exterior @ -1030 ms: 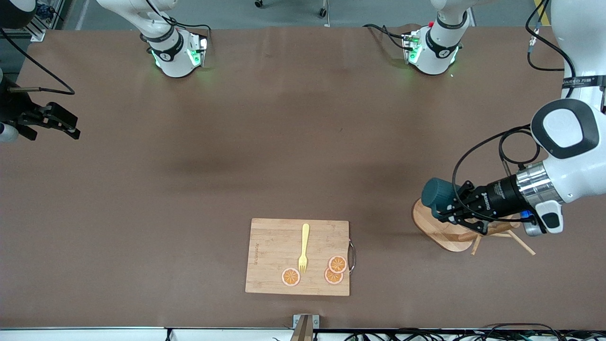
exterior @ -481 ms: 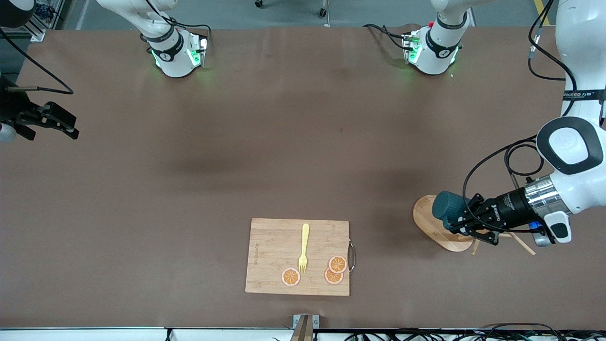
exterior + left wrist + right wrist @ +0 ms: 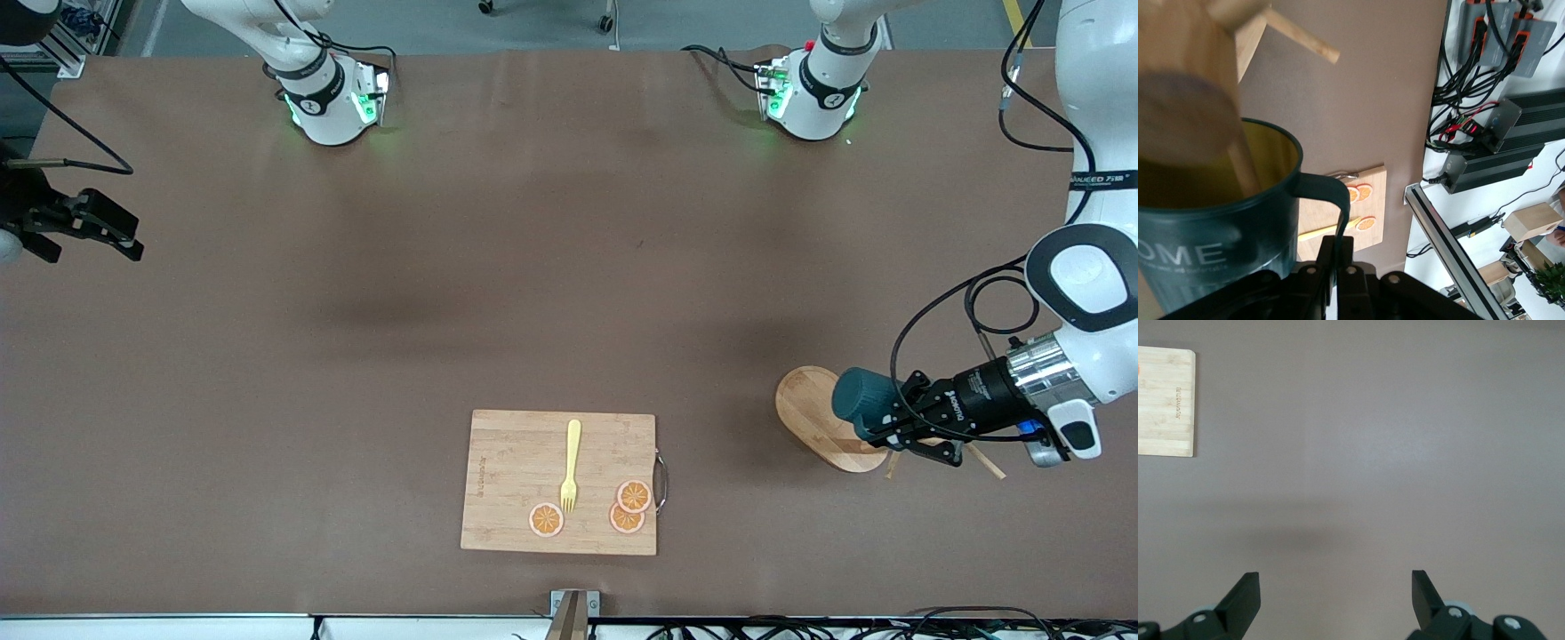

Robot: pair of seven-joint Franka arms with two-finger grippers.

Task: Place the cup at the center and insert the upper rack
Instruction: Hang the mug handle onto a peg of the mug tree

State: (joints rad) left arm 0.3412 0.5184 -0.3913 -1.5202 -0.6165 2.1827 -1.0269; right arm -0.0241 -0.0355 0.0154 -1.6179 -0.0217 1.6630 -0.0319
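The dark teal cup hangs tipped on its side over the upper rack, a light wooden mug tree with an oval base. My left gripper is shut on the cup's handle. In the left wrist view the cup shows a yellowish inside, and a thin peg of the rack reaches into its mouth beside the round post. More pegs stick out under the left wrist. My right gripper waits open over the right arm's end of the table, and the right wrist view shows the right gripper holding nothing.
A rectangular wooden cutting board lies near the front edge with a yellow fork and three orange slices on it. The same board shows at a corner of the right wrist view. Bare brown tabletop fills the middle.
My left gripper has carried the cup toward the left arm's end of the table and lower over the rack. The right gripper has drifted slightly, still open.
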